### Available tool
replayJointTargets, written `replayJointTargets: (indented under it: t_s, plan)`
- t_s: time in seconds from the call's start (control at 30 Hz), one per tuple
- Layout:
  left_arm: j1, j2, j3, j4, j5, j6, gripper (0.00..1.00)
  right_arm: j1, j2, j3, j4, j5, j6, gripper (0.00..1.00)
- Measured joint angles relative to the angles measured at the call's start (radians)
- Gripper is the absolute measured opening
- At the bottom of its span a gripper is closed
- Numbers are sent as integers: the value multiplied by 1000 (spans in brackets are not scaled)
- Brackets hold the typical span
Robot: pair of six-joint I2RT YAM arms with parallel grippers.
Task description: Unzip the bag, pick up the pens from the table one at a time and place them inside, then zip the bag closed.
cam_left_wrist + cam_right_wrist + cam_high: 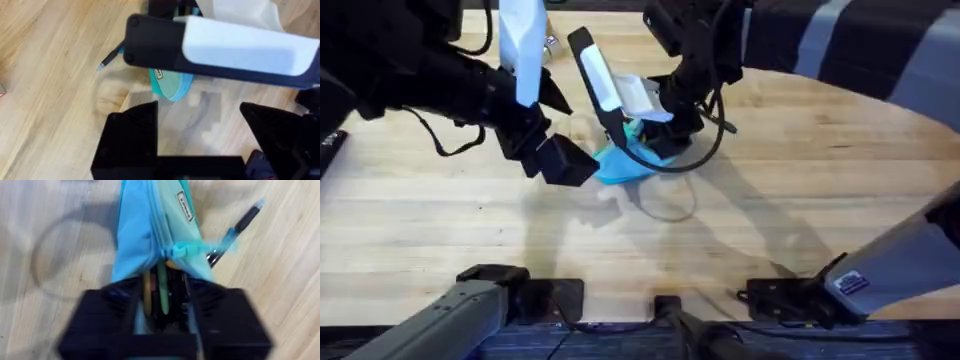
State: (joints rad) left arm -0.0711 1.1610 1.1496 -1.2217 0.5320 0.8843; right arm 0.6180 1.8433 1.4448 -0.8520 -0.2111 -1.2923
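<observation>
The light-blue bag [620, 165] lies on the table [800, 180] near the middle rear. My right gripper [655, 125] comes down from behind and is partly open at one end of the bag [142, 230], close to the teal pull [186, 249]. A dark pen [242, 222] lies on the wood right beside the bag, and its tip [110, 58] sticks out from under the right arm. My left gripper [570, 160] hovers just left of the bag's other end [172, 86], fingers [131, 135] open and holding nothing.
The right arm's white and black link [225, 47] crosses above the bag, with its black cable [710, 150] looping beside it. A dark object [330, 145] sits at the table's left edge. Bare wood stretches in front and to the right.
</observation>
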Motion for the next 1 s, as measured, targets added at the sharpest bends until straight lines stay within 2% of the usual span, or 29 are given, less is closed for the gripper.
replayJointTargets:
  t_s: [0.1, 0.13, 0.17, 0.67, 1.0]
  plan:
    - [0, 0, 0, 0, 0, 0, 993, 0, 0, 0, 3, 0, -3, 907]
    - [0, 0, 0, 0, 0, 0, 993, 0, 0, 0, 3, -1, -9, 969]
    - [0, 0, 0, 0, 0, 0, 993, 0, 0, 0, 3, 0, -10, 988]
    - [0, 0, 0, 3, 0, 0, 993, 0, -2, 1, 2, -2, -6, 996]
    - [0, 0, 0, 6, 0, 0, 994, -42, -104, 34, -7, 1, 146, 996]
